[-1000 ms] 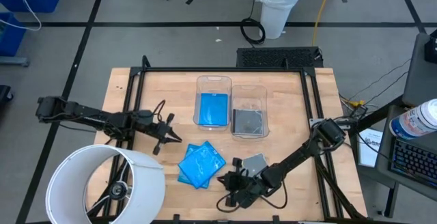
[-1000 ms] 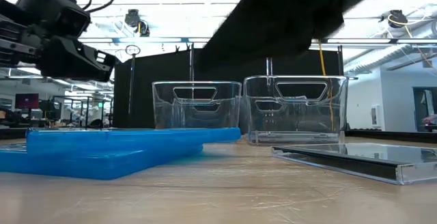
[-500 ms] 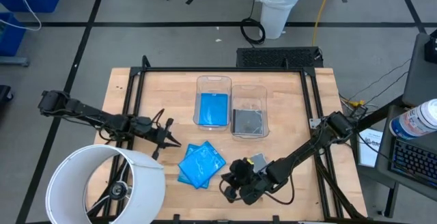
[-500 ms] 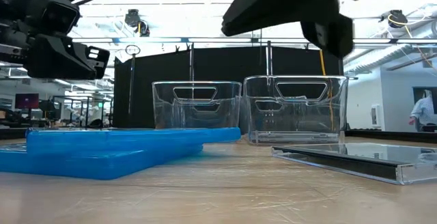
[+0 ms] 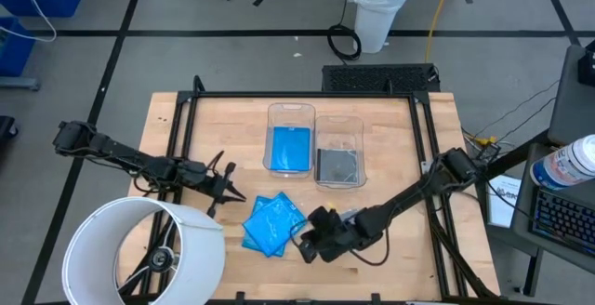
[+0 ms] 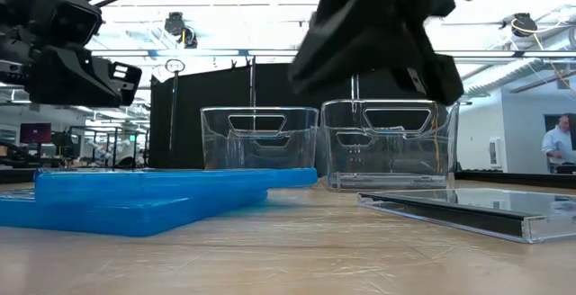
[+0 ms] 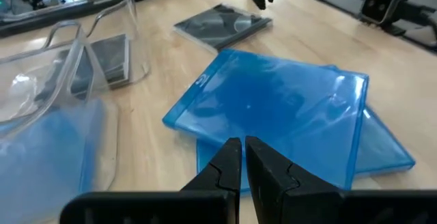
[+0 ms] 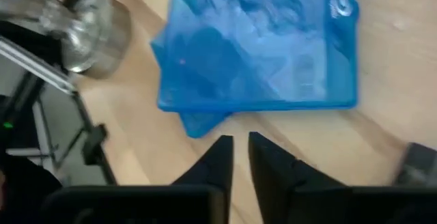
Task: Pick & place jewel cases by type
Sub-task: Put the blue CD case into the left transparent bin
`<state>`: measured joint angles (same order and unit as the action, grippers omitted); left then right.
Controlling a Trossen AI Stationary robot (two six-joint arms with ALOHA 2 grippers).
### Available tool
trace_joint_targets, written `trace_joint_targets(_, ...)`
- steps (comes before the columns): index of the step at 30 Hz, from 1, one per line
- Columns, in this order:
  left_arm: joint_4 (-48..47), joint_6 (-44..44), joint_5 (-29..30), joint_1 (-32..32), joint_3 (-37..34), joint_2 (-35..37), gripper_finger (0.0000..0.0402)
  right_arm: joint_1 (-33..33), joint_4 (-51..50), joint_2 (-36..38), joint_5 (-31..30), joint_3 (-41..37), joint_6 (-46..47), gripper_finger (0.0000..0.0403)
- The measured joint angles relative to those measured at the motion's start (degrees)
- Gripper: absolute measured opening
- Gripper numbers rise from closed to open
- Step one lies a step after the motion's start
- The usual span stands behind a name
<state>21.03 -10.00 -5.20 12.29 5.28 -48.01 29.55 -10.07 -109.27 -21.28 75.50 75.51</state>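
Observation:
Two bright blue jewel cases (image 5: pixel 274 223) lie stacked and skewed on the table near its front; they also show in the low view (image 6: pixel 135 196). A smoky grey case (image 6: pixel 477 210) lies flat to their right, partly under my right arm. A further blue case (image 5: pixel 290 147) and a grey one (image 5: pixel 337 165) lie in the two clear bins. My right gripper (image 5: pixel 311 242) hovers, just starting to open, just off the blue stack's near right corner (image 8: pixel 273 53). My left gripper (image 5: pixel 223 189) hangs shut to the stack's left, fingers (image 7: pixel 229 162) pointing at it.
The two clear bins (image 5: pixel 314 112) stand side by side at the table's middle, far of the loose cases. A large white round lampshade-like object (image 5: pixel 139 249) overlaps the table's near left corner. Black frame rails (image 5: pixel 302 94) run around the table. Bare wood lies at the right.
My right gripper has moved only slightly toward the far edge, staying beside the blue stack, and has turned as it went. The cases have stayed where they were.

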Motion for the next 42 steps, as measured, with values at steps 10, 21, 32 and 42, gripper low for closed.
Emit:
trace_joint_targets(10,-2.71,0.3,0.78,0.0,0.0,0.01,0.003,-3.75,-3.6,0.37,5.03,0.02,0.25,0.0194)
trace_joint_targets(21,-7.87,2.67,0.72,2.11,0.0,0.0,0.003,-4.4,-9.21,0.37,3.07,0.0,1.9,0.0263)
trace_joint_targets(32,0.26,1.23,4.52,3.99,0.0,-3.88,0.0012,-4.51,-8.49,0.37,1.75,0.0,1.02,0.0262)
trace_joint_targets(42,2.59,0.23,3.26,3.76,7.17,-22.28,0.0005,-4.4,-8.24,0.35,0.37,0.0,-1.18,0.0263)
